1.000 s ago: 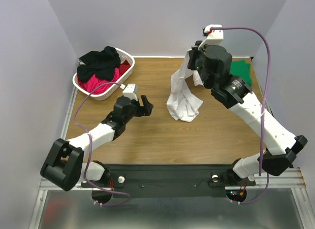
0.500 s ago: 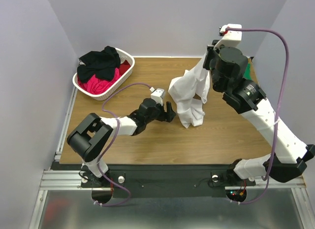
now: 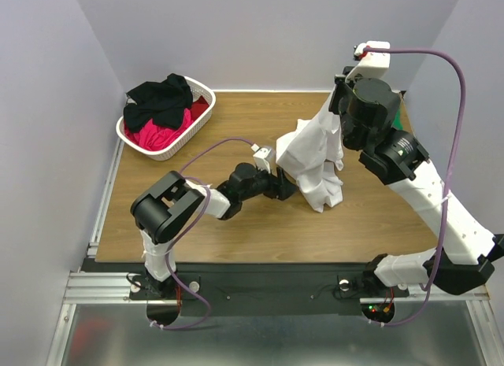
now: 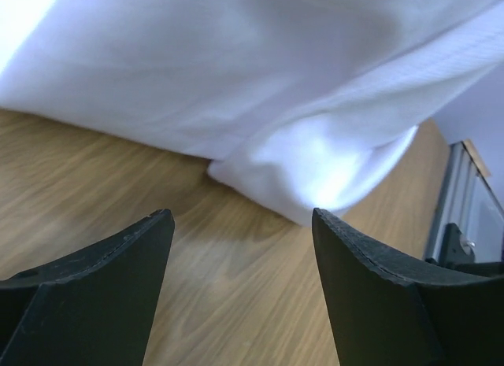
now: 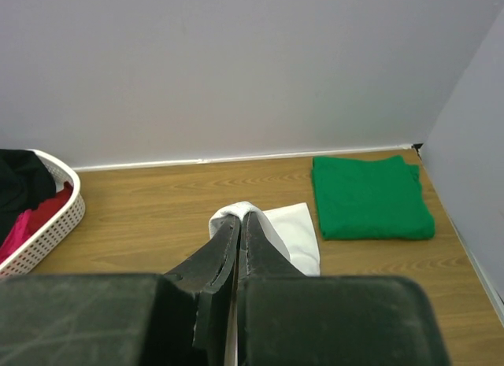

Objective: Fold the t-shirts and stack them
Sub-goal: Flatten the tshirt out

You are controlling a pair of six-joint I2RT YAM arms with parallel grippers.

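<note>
My right gripper (image 5: 240, 222) is shut on a fold of the white t-shirt (image 5: 293, 234) and holds it up. In the top view the white t-shirt (image 3: 315, 157) hangs from the right gripper (image 3: 339, 106), with its lower part bunched on the table. My left gripper (image 3: 287, 188) is open and low over the table at the shirt's lower left edge. In the left wrist view the white cloth (image 4: 260, 83) lies just ahead of the open left gripper (image 4: 242, 224), with only bare wood between the jaws. A folded green t-shirt (image 5: 370, 197) lies flat at the back right.
A white lattice basket (image 3: 201, 90) at the back left holds a black t-shirt (image 3: 161, 98) on top of a red one (image 3: 153, 135). It also shows in the right wrist view (image 5: 55, 216). Walls close the back and sides.
My left arm has stretched right across the table to the shirt's lower edge. My right gripper has carried the hanging white t-shirt to the right.
</note>
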